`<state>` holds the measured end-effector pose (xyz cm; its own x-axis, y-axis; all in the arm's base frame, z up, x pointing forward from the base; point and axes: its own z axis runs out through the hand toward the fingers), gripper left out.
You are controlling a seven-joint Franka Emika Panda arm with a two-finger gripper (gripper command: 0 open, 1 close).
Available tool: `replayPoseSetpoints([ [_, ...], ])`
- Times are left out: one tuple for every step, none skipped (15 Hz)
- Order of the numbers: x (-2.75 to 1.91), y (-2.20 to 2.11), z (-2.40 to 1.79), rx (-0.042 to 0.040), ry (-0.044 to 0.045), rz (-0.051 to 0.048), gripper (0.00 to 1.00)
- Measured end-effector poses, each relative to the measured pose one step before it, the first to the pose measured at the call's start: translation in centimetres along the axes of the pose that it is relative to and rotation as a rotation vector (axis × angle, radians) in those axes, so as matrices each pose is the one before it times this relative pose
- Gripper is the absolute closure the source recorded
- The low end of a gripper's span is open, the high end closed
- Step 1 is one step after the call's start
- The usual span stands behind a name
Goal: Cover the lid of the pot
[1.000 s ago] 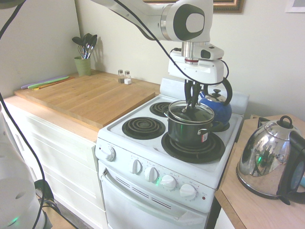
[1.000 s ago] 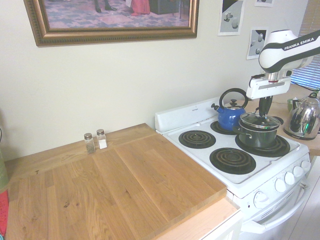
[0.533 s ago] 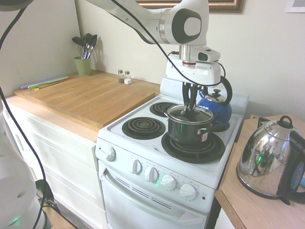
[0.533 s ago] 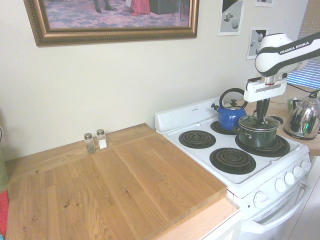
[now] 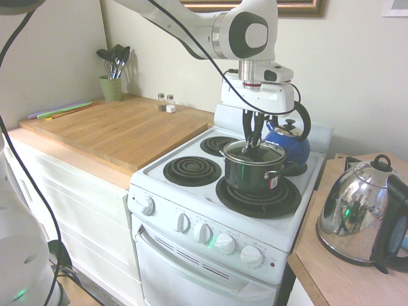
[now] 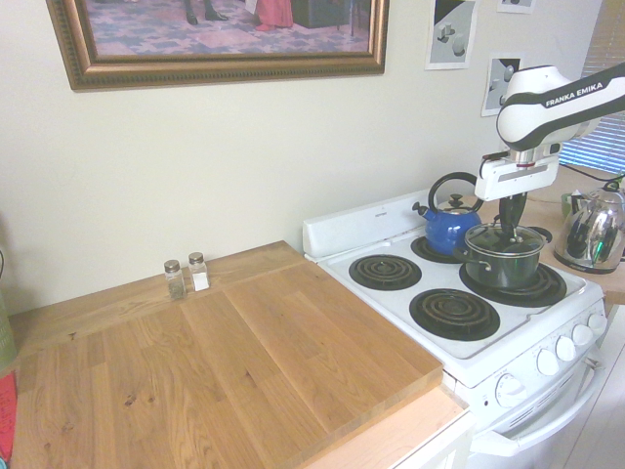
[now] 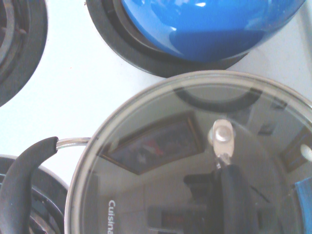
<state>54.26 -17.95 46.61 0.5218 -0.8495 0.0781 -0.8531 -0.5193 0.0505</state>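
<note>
The dark pot (image 5: 254, 177) stands on the stove's front right burner, also seen in the second exterior view (image 6: 503, 266). The glass lid (image 5: 269, 155) lies flat on its rim (image 6: 496, 240) and fills much of the wrist view (image 7: 161, 161), with its metal stud and dark handle near the middle. My gripper (image 5: 254, 146) comes straight down onto the lid's centre (image 6: 510, 228), its fingers close together on the lid's handle. One black side handle of the pot (image 7: 24, 168) shows beside the lid.
A blue kettle (image 5: 290, 145) sits on the burner right behind the pot, close to my fingers. A chrome kettle (image 5: 357, 217) stands on the counter to the right. Bare coil burners (image 5: 191, 171), a wooden board (image 5: 121, 131), two shakers (image 5: 165, 102) and a utensil cup (image 5: 111, 86) lie to the left.
The lid, tilted and slightly off to one side a second ago, has shifted over and settled flat on the pot's rim. My gripper moved with it.
</note>
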Motion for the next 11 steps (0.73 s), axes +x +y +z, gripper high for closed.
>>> replayPoseSetpoints([
  [-0.001, 0.003, -0.013, 0.00018, 0.00014, 0.00006, 0.0],
  [0.0, 0.002, 0.004, -0.00005, -0.00006, 0.00003, 0.0],
  [0.0, 0.0, 0.0, 0.00002, 0.00002, 0.0, 0.0],
  [-0.004, 0.011, -0.051, 0.00075, 0.00064, 0.00006, 0.0],
  [-0.012, 0.042, -0.191, 0.00266, 0.00226, 0.00033, 0.0],
  [-0.027, 0.096, -0.429, 0.00582, 0.00494, 0.00073, 0.0],
  [-0.054, 0.17, -0.667, 0.00848, 0.00699, 0.00125, 0.0],
  [-0.097, 0.234, -0.849, 0.00986, 0.00698, 0.00177, 0.0],
  [-0.136, 0.272, -1.043, 0.01462, 0.00671, 0.00344, 0.0],
  [-0.186, 0.33, -1.243, 0.01743, 0.00659, 0.00432, 0.0],
  [-0.201, 0.394, -1.431, 0.01846, 0.01247, 0.00315, 0.0],
])
